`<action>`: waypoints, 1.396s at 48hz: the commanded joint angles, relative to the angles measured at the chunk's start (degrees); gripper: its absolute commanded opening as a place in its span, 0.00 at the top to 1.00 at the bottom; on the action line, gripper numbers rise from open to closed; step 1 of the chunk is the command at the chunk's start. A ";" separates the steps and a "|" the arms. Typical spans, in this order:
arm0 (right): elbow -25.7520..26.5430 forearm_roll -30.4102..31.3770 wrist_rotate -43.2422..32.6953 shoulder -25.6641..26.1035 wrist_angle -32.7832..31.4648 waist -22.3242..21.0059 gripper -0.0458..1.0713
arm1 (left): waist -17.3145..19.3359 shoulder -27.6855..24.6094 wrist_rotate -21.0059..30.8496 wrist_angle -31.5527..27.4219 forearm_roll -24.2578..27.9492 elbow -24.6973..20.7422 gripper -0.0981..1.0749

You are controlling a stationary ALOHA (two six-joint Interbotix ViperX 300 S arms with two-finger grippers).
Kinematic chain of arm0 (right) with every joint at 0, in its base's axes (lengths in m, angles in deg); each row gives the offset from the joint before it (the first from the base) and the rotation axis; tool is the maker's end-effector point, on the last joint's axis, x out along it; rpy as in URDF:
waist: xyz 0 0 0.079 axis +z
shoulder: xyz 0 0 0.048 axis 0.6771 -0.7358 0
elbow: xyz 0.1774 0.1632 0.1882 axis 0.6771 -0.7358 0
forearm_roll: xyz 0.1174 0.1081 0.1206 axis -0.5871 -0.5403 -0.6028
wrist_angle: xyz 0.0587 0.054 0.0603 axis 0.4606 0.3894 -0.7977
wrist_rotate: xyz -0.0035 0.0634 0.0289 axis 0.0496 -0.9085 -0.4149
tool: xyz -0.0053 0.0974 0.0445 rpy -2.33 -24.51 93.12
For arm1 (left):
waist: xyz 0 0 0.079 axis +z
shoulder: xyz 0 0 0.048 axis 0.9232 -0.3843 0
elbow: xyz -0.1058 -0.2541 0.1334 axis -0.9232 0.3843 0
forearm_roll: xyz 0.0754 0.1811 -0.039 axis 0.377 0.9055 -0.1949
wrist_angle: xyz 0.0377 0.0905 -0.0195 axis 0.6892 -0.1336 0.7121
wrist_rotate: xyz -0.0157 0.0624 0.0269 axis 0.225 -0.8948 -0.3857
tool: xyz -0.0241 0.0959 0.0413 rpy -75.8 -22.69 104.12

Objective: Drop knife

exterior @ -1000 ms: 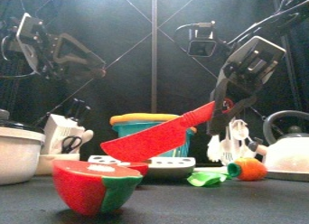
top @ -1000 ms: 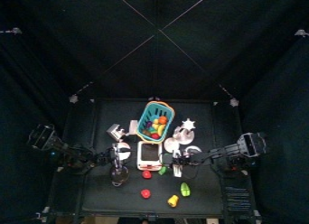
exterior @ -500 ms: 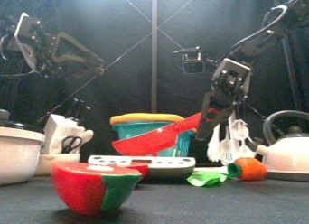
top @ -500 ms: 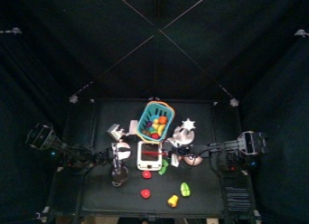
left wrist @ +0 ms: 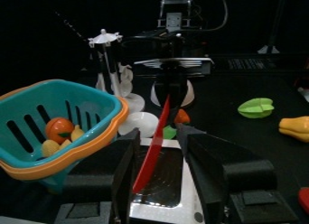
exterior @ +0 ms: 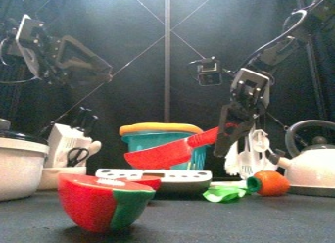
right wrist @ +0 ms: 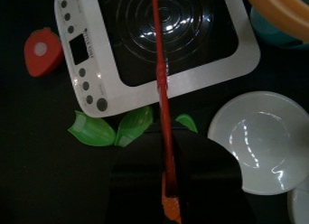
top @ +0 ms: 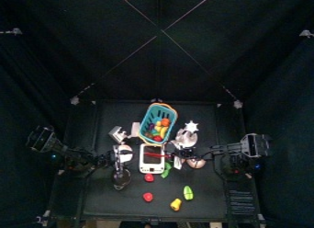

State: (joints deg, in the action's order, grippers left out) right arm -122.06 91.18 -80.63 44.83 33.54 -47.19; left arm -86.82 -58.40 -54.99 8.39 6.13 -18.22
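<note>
Above the white cooktop (exterior: 155,178) on the desk (exterior: 249,219), the right claw (exterior: 230,131) is still pinching the red knife (exterior: 173,152), now lowered with its tip nearly touching the cooktop, jaws still closed, but release looks imminent. Left claw (left wrist: 169,173) is hanging spread nearby.

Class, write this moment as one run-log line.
right gripper: holding red knife | knife: tilted above white cooktop | left gripper: open, idle

The knife (exterior: 167,152) is red, handle and blade. The basket (left wrist: 54,119) is teal with an orange rim. The cooktop (right wrist: 157,47) is white with a ringed dark plate. A leaf toy (right wrist: 115,128) is green, the bowl (right wrist: 259,142) white, the worktop (top: 208,199) black.
</note>
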 commanded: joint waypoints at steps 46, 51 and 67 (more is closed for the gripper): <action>3.08 0.35 -0.18 0.53 0.44 -1.67 0.20 | 0.09 0.18 0.18 0.18 0.26 -0.79 0.26; 3.34 0.97 -0.26 0.53 0.09 -1.58 0.20 | 0.09 0.18 0.18 0.18 0.18 -0.88 0.26; 3.25 1.05 -0.26 0.44 -0.09 -1.58 0.20 | 0.18 0.18 0.18 0.26 0.18 -0.88 0.26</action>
State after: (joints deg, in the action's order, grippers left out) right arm -119.95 92.24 -80.89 44.48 33.28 -48.60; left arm -86.82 -58.40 -54.81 8.30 6.13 -18.22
